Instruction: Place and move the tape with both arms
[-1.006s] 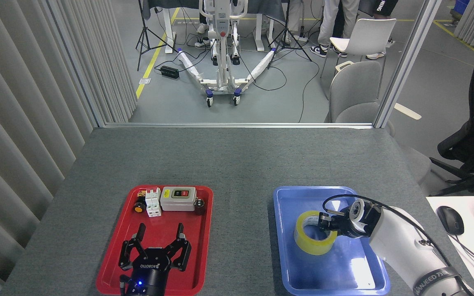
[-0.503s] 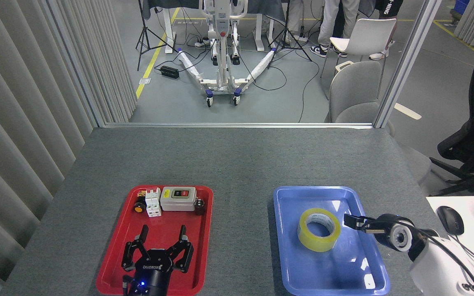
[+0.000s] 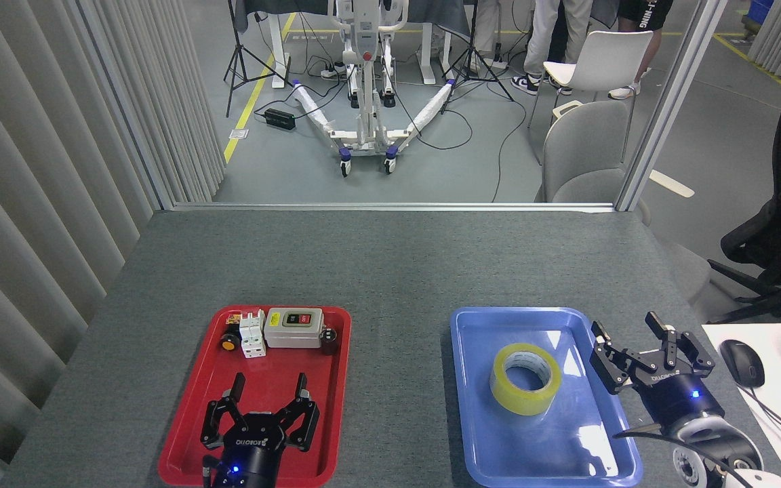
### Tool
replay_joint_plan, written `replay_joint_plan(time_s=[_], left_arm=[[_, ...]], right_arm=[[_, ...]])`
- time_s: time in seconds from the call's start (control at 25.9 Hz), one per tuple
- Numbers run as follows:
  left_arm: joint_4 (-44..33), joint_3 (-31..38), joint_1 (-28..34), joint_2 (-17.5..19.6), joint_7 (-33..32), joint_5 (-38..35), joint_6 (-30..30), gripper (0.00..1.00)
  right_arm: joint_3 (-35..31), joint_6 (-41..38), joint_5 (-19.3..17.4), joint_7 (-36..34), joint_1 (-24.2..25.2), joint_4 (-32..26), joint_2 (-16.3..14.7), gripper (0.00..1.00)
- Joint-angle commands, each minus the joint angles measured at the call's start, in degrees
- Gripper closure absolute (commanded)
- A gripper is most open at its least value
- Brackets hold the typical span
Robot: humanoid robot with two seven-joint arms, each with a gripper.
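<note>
Yellow tape (image 3: 525, 378) sits flat in blue tray (image 3: 472, 325); both my pincers spread, empty: right pincer (image 3: 641, 339) beside it, left pincer (image 3: 267, 404) over red tray (image 3: 190, 407). Next: right pincer draws back, tape stays.

Grey floor (image 3: 282, 169), yellow line (image 3: 255, 88), slatted wall (image 3: 38, 169), grey chair (image 3: 584, 152), white chair (image 3: 597, 61).

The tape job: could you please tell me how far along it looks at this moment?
Done: the tape lies flat in the blue tray, free of any grip. In hand: nothing; the right hand is open beside the tray's right rim, apart from the roll, and the left hand is open over the red tray. Left: drawing the right hand back, with the tape staying in the tray.
</note>
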Motion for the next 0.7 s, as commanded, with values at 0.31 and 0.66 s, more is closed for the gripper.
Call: replay_joint_plan(time_s=[0.31, 0.66], left_arm=[[0.1, 0.0, -0.1, 0.1, 0.1, 0.1, 0.0, 0.0], [0.2, 0.0, -0.1, 0.1, 0.0, 0.1, 0.0, 0.0]], right_arm=[[1.4, 18.8, 4.0, -6.8, 17.1, -15.2, 4.4, 0.02], [1.8, 18.4, 3.5, -5.9, 21.5, -15.7, 4.1, 0.01]])
